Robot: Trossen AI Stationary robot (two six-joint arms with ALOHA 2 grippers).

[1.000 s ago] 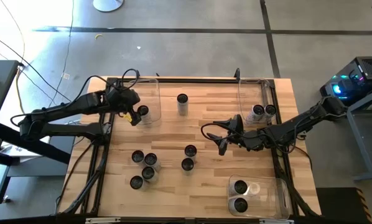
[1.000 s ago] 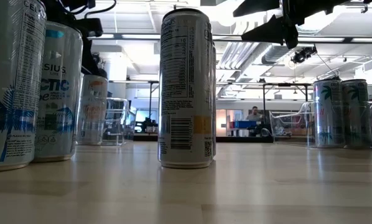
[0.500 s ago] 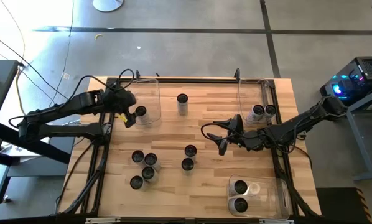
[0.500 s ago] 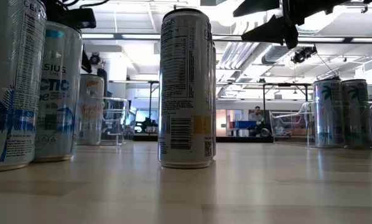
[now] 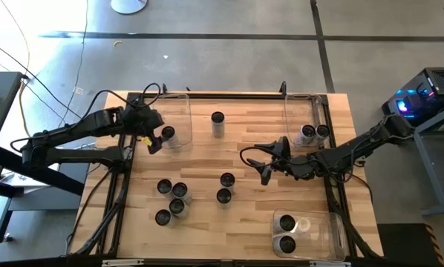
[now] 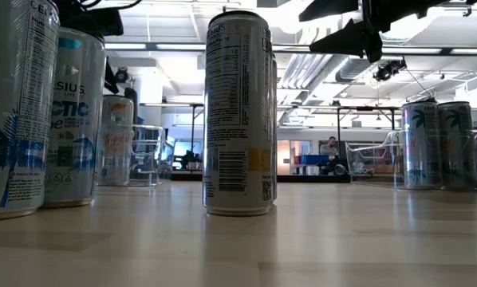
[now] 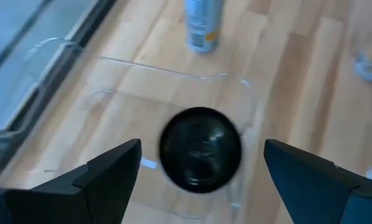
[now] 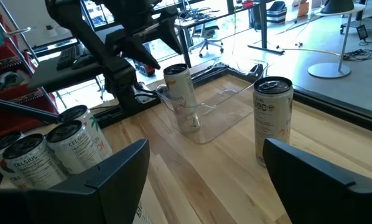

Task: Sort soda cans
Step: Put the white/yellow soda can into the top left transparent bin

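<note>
Silver soda cans with dark tops stand about the table. One soda can [image 5: 168, 133] stands upright in the clear bin [image 5: 179, 104] at the far left. My left gripper [image 5: 154, 143] hovers open just left of and above it; in the left wrist view the can's top [image 7: 200, 149] shows between the spread fingers, untouched. A lone can [image 5: 217, 119] stands at the far middle. My right gripper [image 5: 270, 159] hangs open over the table's middle right, holding nothing. Below and left of it stand two cans [image 5: 225, 188]. Several more cluster at the near left [image 5: 171, 200].
A clear bin at the far right [image 5: 296, 107] holds two cans [image 5: 315, 132]. Another bin at the near right [image 5: 333, 230] holds two cans [image 5: 286, 233]. Bare wood lies between the far-middle can and the right gripper. Black rails run along the table's edges.
My left gripper has risen a little and drawn back toward the table's left edge, away from the can in the far-left bin, tipping slightly while staying open. The can stands where it was.
</note>
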